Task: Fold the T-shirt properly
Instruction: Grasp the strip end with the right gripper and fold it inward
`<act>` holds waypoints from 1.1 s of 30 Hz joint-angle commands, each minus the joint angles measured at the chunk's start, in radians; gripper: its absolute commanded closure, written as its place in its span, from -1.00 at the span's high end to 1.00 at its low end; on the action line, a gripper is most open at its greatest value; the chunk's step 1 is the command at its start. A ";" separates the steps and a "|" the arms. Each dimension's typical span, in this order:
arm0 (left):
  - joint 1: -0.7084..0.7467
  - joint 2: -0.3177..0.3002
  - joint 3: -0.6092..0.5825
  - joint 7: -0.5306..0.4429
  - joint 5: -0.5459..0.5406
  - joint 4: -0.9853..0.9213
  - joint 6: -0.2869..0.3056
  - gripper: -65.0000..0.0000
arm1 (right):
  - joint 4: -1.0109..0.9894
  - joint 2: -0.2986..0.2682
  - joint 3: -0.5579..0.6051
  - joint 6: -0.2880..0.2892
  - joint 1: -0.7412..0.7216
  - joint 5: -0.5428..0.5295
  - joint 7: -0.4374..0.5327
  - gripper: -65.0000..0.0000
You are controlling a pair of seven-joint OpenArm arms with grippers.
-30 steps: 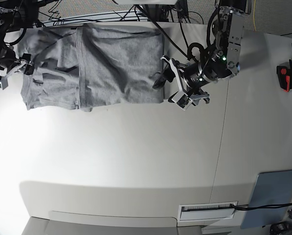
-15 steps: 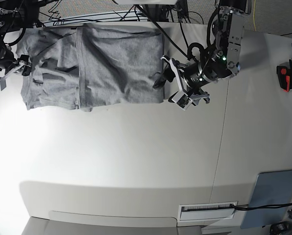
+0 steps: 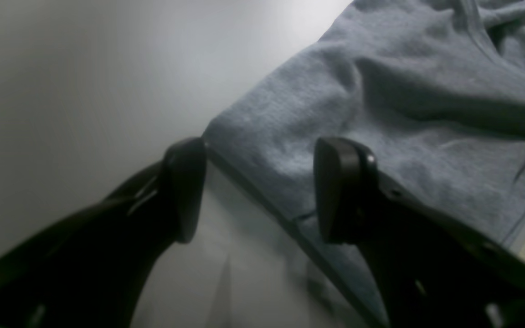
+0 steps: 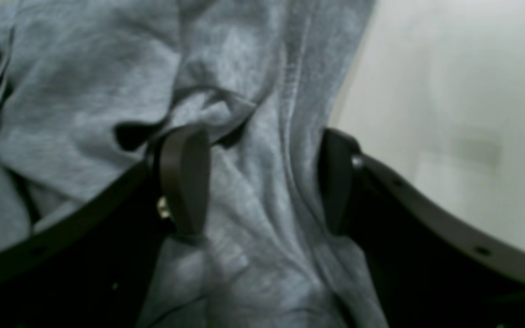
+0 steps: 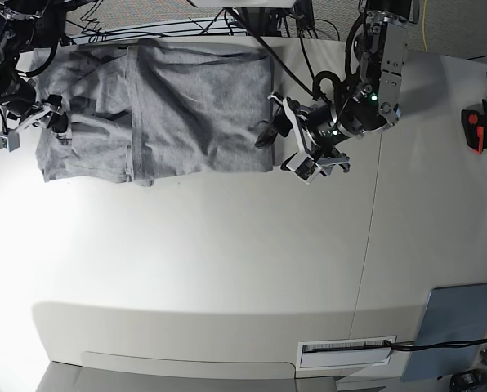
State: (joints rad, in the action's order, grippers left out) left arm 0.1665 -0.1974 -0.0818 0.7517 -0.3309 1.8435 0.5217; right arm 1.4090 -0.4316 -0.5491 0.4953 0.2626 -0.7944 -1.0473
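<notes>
Seeing both our grippers spread wide — T-shirt corner between left gripper jaws, bunched cloth between right gripper jaws.

Looks like a robotics lab setup to me: big plain white desk, a tangle of black cables running along the back edge, a red-and-black hand tool off to one side, and a flat grey-blue pad with its cord at the corner.
</notes>
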 commanded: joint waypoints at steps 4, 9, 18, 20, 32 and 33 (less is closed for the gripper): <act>-0.011 -0.003 0.004 -0.018 -0.014 0.018 0.004 0.16 | 0.003 -0.008 0.000 0.002 0.003 -0.003 -0.046 0.12; -0.011 -0.003 0.004 -0.018 -0.013 0.018 0.004 0.16 | 0.003 -0.009 0.000 0.031 0.003 -0.048 -0.052 0.12; -0.011 -0.002 0.004 -0.018 -0.014 0.018 0.004 0.16 | 0.003 -0.008 0.000 0.032 0.003 -0.078 -0.072 0.12; -0.011 -0.002 0.004 -0.018 -0.014 0.018 0.004 0.16 | 0.003 -0.008 0.000 0.032 0.003 -0.081 -0.087 0.12; -0.011 -0.003 0.004 -0.018 -0.014 0.018 0.004 0.16 | 0.003 0.058 0.000 0.066 0.003 -0.076 -0.068 -0.32; -0.011 -0.003 0.004 -0.018 -0.013 0.018 0.004 0.16 | 0.003 0.056 0.000 0.066 0.003 -0.076 -0.067 -0.41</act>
State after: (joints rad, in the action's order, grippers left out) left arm 0.1665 -0.1974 -0.0818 0.7517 -0.3309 1.8435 0.5217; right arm 1.4078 -0.3653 -0.5495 0.5655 0.2626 -0.8894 -1.0805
